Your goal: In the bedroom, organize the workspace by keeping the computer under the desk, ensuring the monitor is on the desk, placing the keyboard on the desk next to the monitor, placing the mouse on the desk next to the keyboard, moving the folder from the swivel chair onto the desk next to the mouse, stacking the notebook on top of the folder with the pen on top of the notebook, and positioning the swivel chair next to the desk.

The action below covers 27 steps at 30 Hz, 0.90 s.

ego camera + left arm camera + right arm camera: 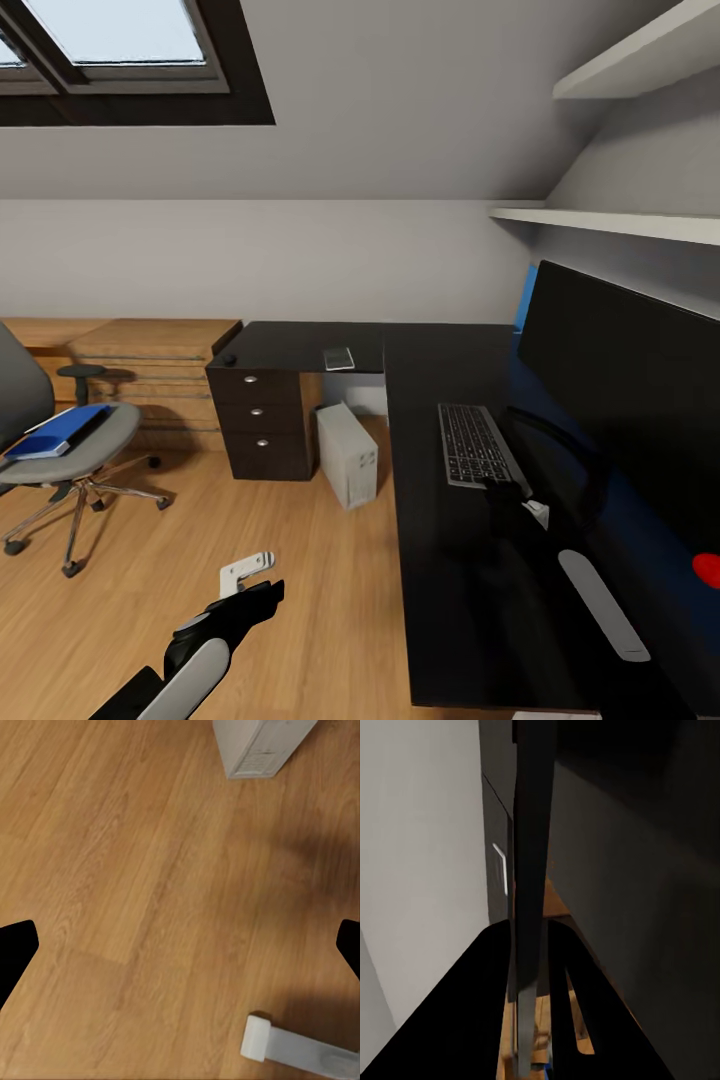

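The monitor (630, 400), just beside the right arm, runs off the head view's right edge. Far from the left gripper (250, 580), the swivel chair (60, 450) is cut by the edge. The right gripper's fingertips are lost against the dark desk (470, 600).

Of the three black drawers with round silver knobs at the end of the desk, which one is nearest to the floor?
The bottom black drawer is nearest to the wooden floor. Its round silver knob sits lowest; the other two drawers are stacked above it under the black L-shaped desk top.
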Motion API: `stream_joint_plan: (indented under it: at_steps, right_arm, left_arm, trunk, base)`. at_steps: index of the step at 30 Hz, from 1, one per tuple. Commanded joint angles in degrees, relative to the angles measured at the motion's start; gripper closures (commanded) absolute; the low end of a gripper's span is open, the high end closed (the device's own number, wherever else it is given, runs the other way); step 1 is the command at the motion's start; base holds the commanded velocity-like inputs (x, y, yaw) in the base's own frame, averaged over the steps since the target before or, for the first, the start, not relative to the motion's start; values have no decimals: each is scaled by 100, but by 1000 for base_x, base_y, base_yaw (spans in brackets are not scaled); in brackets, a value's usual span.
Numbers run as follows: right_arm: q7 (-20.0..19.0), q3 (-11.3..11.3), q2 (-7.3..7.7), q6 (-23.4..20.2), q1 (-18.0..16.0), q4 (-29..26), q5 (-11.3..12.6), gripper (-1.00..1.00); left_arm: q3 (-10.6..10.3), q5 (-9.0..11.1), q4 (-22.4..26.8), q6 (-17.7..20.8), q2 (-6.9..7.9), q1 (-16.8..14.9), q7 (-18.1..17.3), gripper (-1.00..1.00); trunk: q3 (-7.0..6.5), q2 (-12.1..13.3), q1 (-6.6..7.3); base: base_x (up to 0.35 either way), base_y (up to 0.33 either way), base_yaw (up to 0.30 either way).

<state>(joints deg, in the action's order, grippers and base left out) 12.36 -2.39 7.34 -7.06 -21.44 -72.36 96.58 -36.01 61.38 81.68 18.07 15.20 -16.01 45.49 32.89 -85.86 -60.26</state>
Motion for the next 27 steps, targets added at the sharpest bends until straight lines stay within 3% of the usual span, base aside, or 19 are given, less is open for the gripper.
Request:
stream_joint_plan:
  at_steps: [1, 11, 27]
  right_arm:
    - [30, -7, 4, -6, 0, 22, 28, 100]
    - [30, -7, 4, -6, 0, 21, 28, 100]
    - [30, -7, 4, 0, 0, 29, 19, 100]
  left_arm:
    - [-12, 23, 9, 13, 5, -7, 38, -100]
    - [-12, 22, 9, 12, 2, -7, 38, -100]
    - [-14, 18, 14, 12, 3, -7, 38, -100]
  trunk:
    - [7, -2, -1]
    - [7, -2, -1]
    - [7, -2, -1]
  base:
    - [47, 0, 0]
    - [108, 0, 0]
    - [7, 0, 0]
